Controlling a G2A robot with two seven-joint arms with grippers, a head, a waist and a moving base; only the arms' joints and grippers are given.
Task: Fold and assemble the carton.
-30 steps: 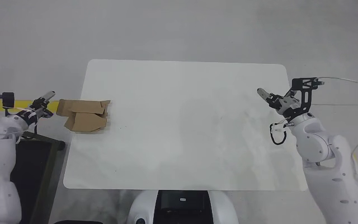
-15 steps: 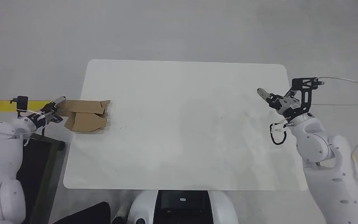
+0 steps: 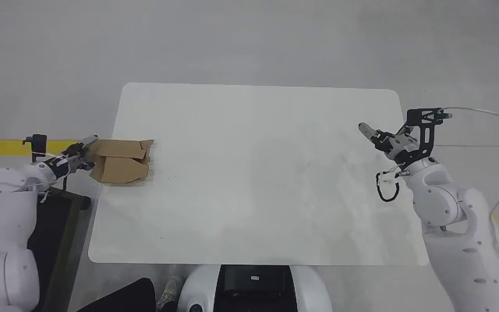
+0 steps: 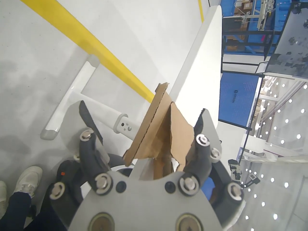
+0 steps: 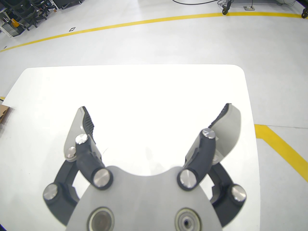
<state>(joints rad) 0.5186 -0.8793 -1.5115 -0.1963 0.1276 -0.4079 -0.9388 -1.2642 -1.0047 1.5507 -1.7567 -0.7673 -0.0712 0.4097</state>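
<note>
The carton (image 3: 118, 159) is a flattened, partly folded brown cardboard piece on the white table (image 3: 257, 179), overhanging its left edge. My left gripper (image 3: 83, 145) is at that overhang, off the table. In the left wrist view the left gripper (image 4: 142, 108) is open, and the carton (image 4: 166, 126) pokes edge-on between its fingers, close to one finger (image 4: 204, 126). My right gripper (image 3: 370, 134) hovers over the table's right side, open with nothing in it. The right wrist view shows the right gripper (image 5: 156, 108) open and a corner of the carton (image 5: 3, 114) far across the table.
The white table leg (image 4: 72, 97) and a yellow floor line (image 4: 79, 39) lie below the left gripper. A person's shoes (image 4: 25, 179) stand on the floor near the table's left front corner. A dark cart (image 3: 47, 234) sits beside the table's left edge.
My left gripper has moved right toward the table, and the carton's overhanging edge now lies between its fingers. The right arm and the carton have not moved.
</note>
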